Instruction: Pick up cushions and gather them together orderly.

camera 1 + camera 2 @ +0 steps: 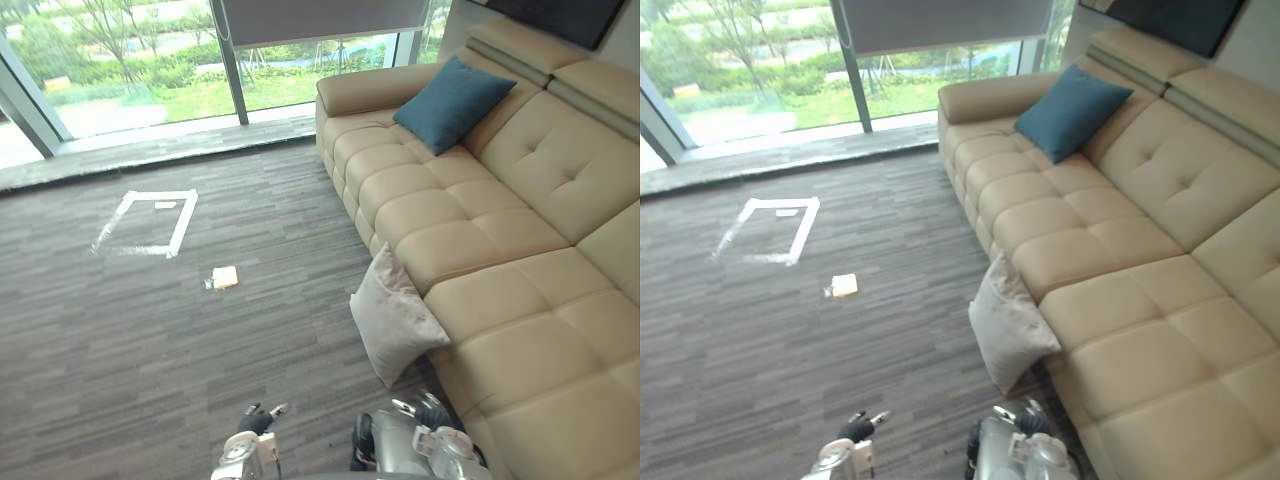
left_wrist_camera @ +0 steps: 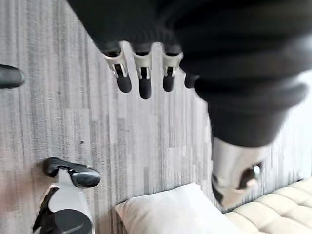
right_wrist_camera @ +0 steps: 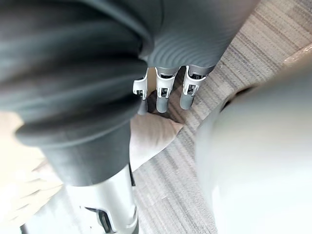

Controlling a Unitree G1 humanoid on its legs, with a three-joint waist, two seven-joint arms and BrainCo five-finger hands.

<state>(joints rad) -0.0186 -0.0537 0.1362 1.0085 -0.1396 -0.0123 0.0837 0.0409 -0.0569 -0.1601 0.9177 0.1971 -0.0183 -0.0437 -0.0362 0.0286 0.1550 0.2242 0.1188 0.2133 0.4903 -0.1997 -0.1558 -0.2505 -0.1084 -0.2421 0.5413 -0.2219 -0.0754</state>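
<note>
Left eye view: grey cushion [image 1: 395,318] on the floor [image 1: 200,330] at 5 o'clock, leaning on the sofa [image 1: 520,330] front. Teal cushion [image 1: 455,100] at 1 o'clock on the seat, well apart. Left hand [image 1: 260,417] and right hand [image 1: 428,410] low at 6 o'clock.

Left wrist view: fingers [image 2: 142,80] straight, fully open, empty.

Right wrist view: fingers [image 3: 163,95] straight, empty, above the grey cushion.

Risk: soft, propped cushion. A one-sided pinch may let it flop and slip free.

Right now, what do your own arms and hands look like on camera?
The left arm and right arm are silver-grey. The left hand and right hand each have silver fingers with dark tips and a silver thumb; a dark ribbed cover wraps each hand's back and wrist.
</note>
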